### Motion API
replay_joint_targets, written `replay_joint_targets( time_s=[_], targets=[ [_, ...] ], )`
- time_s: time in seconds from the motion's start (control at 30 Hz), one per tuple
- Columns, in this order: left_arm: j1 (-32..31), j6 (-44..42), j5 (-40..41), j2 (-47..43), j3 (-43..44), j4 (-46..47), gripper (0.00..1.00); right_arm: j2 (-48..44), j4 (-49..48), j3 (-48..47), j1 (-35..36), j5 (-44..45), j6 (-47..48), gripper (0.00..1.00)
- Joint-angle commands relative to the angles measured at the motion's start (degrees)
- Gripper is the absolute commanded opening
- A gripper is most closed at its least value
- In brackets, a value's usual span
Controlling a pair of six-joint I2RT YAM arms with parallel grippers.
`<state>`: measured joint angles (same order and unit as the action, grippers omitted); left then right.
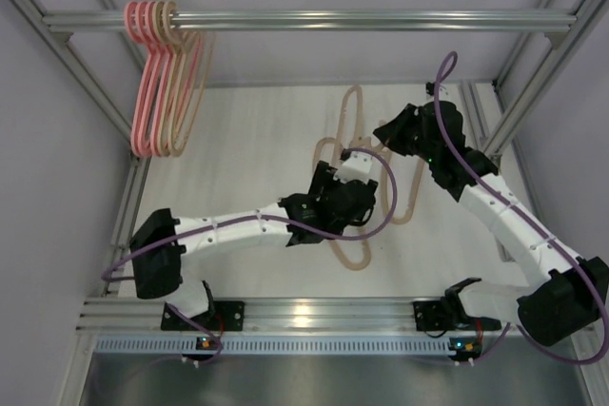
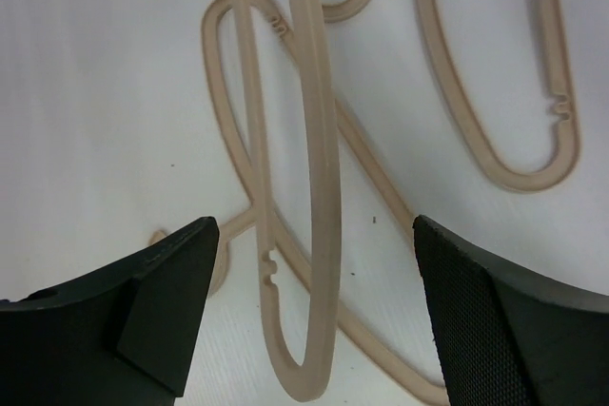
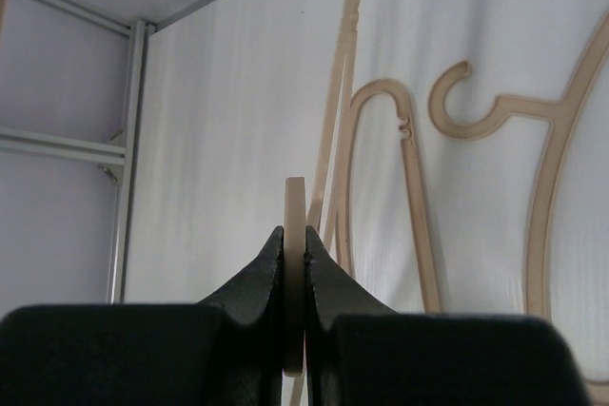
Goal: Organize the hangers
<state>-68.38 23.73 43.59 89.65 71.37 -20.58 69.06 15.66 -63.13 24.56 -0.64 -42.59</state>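
Several pink hangers [image 1: 141,92] and beige hangers [image 1: 183,83] hang in a bunch from the silver bar [image 1: 381,19] at the upper left. More beige hangers [image 1: 354,259] lie overlapping on the white table in the middle. My right gripper [image 3: 295,235] is shut on the edge of one beige hanger [image 3: 295,199], seen edge-on between its pads. In the top view the right gripper [image 1: 395,130] sits just right of the left gripper [image 1: 356,163]. My left gripper [image 2: 312,225] stands open, its fingers apart on either side of a raised beige hanger [image 2: 319,140] without touching it.
Aluminium frame posts [image 1: 86,83] stand along both sides of the table, and a rail [image 1: 285,311] runs along the near edge by the arm bases. Purple cables [image 1: 385,187] loop over the lying hangers. Flat hangers [image 3: 419,197] lie beyond the right gripper.
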Motion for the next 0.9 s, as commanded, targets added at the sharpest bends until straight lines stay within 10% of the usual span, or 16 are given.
replay_joint_targets(
  time_s=[0.0, 0.27, 0.5, 0.6, 0.87],
  targets=[
    [-2.10, -4.47, 13.95, 4.83, 2.28, 0.89, 0.87, -1.21, 1.74, -4.19, 1.20, 2.93, -1.18, 0.00],
    [-3.25, -3.42, 19.25, 9.84, 1.40, 0.89, 0.65, -1.47, 1.92, -4.28, 1.20, 2.93, -1.62, 0.00],
    [-3.25, -2.81, 18.02, 8.10, -0.53, 0.89, 0.00, -1.56, 1.83, -3.84, 1.20, 3.46, -1.53, 0.02],
    [-3.25, -2.98, 17.67, 6.25, -1.32, 0.89, 0.00, -1.64, 1.92, -3.75, 1.20, 3.37, -1.10, 0.16],
    [-2.29, -2.90, 12.31, -1.49, -5.54, 0.71, 0.00, -4.81, 1.83, -5.59, -0.47, 2.32, 0.93, 0.95]
  ],
)
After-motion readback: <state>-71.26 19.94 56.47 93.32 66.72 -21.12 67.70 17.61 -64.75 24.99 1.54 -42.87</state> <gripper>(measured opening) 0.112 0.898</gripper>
